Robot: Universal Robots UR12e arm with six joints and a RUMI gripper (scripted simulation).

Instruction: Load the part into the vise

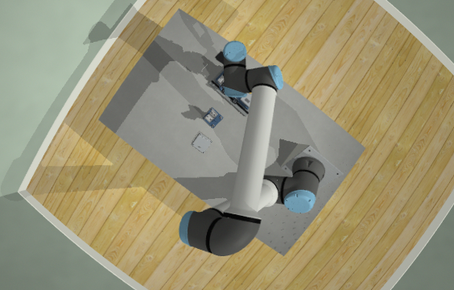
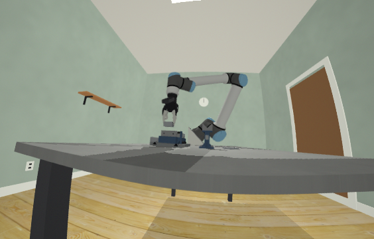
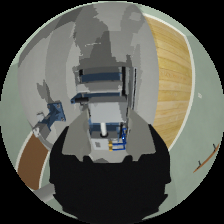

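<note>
And here's the wooden shelf (image 2: 99, 99) (image 3: 206, 159), flat plank on dark brackets; next, the blue-and-grey vise (image 1: 245, 101) (image 2: 170, 139) (image 3: 101, 77), and the smooth grey block (image 2: 168, 124) (image 3: 107, 112) hanging above it, gripped between the pale fingers of the partly open gripper (image 2: 169, 121) (image 3: 108, 108)! Then the blue stand (image 1: 212, 117) (image 2: 206, 140) (image 3: 56, 114), and a flat brown door (image 2: 316, 113) (image 3: 31, 167)

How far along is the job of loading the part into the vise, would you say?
Picked up already: the infeed plate carries no block. In hand: the gripper is shut on the part, held above the vise with a gap below. Left: lowering it onto the bars, then pushing it against the fixed jaw and work stop. I cannot tell which way the slot faces.
</note>
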